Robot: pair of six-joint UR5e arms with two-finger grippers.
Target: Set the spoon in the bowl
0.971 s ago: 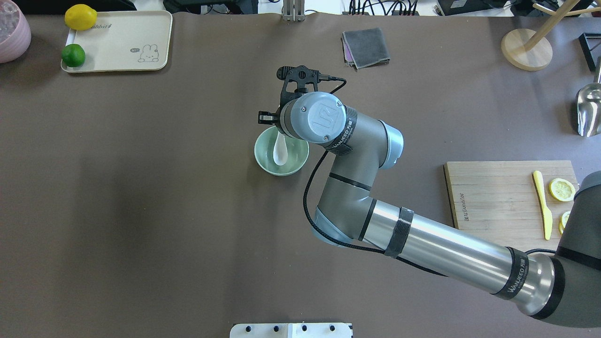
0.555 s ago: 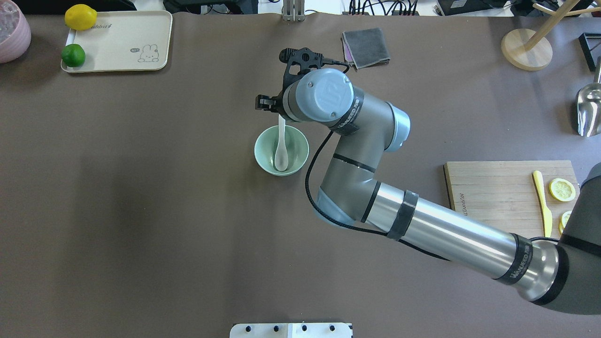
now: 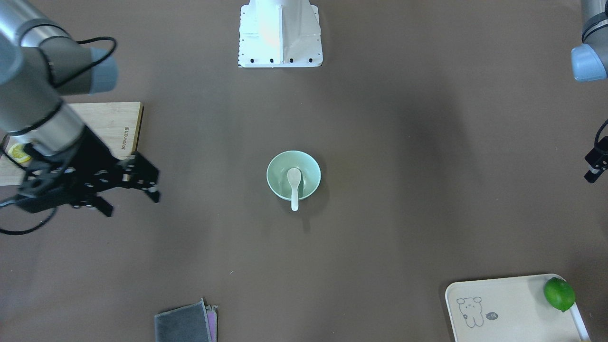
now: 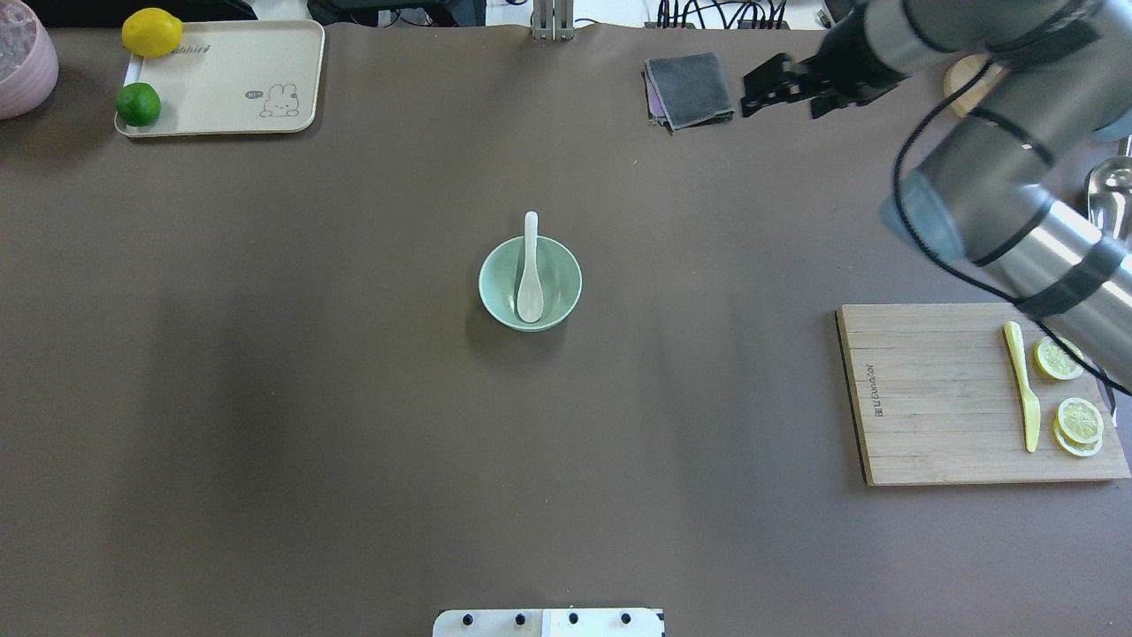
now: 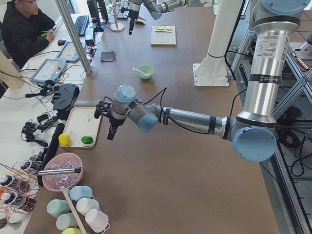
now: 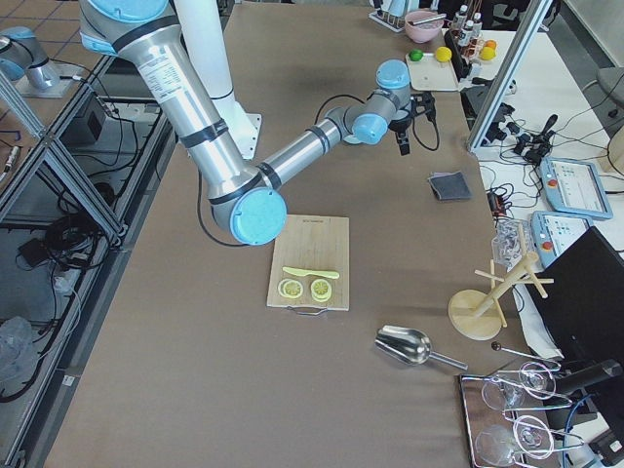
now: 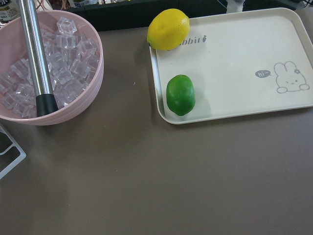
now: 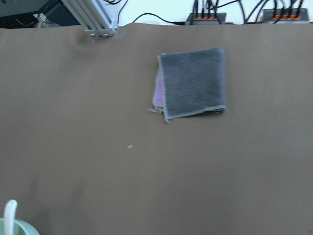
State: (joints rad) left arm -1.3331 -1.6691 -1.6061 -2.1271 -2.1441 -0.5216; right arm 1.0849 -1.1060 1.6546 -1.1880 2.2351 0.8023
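Observation:
The white spoon (image 4: 530, 276) lies in the mint-green bowl (image 4: 492, 285) at the table's middle. Its scoop is on the bowl's floor and its handle sticks out over the far rim. Both also show in the front view, spoon (image 3: 294, 183) in bowl (image 3: 274, 176). My right gripper (image 4: 778, 93) is open and empty, raised far to the bowl's right near the grey cloth; in the front view it (image 3: 130, 199) is at the left. My left gripper (image 5: 110, 130) hovers by the tray, far from the bowl; it is open.
A grey cloth (image 4: 690, 88) lies at the back. A wooden board (image 4: 937, 398) at the right holds a yellow knife (image 4: 1021, 389) and lemon slices. A cream tray (image 4: 239, 80) with a lime (image 4: 138, 104) and a lemon (image 4: 152, 32) is back left, beside a pink ice bowl (image 7: 73, 105).
My right gripper has let go of the spoon and swung away up and to the back right. The spoon stays in the bowl, handle on the far rim.

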